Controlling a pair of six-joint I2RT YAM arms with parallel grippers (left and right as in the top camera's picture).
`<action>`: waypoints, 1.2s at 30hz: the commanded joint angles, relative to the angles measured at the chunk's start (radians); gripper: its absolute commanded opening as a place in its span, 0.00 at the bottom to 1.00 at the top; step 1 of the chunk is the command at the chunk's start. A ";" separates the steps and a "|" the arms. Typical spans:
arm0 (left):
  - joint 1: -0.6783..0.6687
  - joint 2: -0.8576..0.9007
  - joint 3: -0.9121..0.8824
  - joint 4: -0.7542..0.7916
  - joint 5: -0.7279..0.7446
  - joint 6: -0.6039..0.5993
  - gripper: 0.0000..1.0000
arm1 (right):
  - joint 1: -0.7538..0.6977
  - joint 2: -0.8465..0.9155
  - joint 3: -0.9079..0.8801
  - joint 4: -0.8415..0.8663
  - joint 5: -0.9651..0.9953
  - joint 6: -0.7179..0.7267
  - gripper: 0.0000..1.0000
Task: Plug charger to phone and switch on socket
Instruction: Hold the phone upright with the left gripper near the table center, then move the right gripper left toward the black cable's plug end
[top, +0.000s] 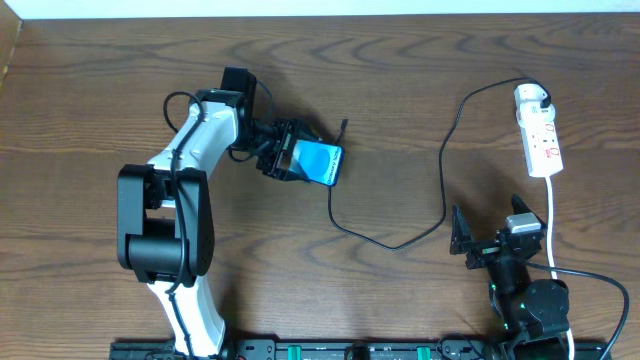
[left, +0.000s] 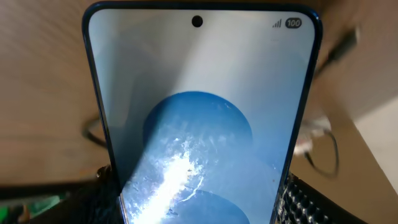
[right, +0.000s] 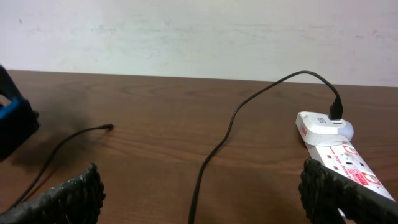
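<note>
The phone (top: 320, 163), its blue screen lit, is held tilted above the table in my left gripper (top: 283, 157), which is shut on its two long edges. It fills the left wrist view (left: 199, 93), with the fingers (left: 199, 199) at its sides. The charger, a thin black cable (top: 445, 170), runs from the white plug on the socket (top: 540, 135), loops across the table and ends in a free tip (top: 344, 125) just beside the phone. My right gripper (top: 470, 240) is open and empty, low near the cable (right: 214, 155). The socket (right: 339, 152) lies to its right.
The socket's white cord (top: 553, 225) runs down past the right arm to the front edge. The left arm's body (top: 170, 210) stands over the left half of the wooden table (top: 400, 70). A white wall (right: 199, 31) lies beyond the table's far edge.
</note>
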 joint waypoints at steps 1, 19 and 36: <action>-0.005 -0.032 0.016 0.000 -0.166 -0.008 0.57 | 0.014 -0.006 -0.001 -0.004 0.002 -0.008 0.99; -0.023 -0.043 0.031 0.032 -0.293 0.028 0.57 | 0.014 -0.006 -0.001 -0.005 0.002 -0.008 0.99; -0.100 -0.148 0.050 0.034 -0.451 0.056 0.57 | 0.014 -0.006 -0.001 0.056 -0.030 0.126 0.99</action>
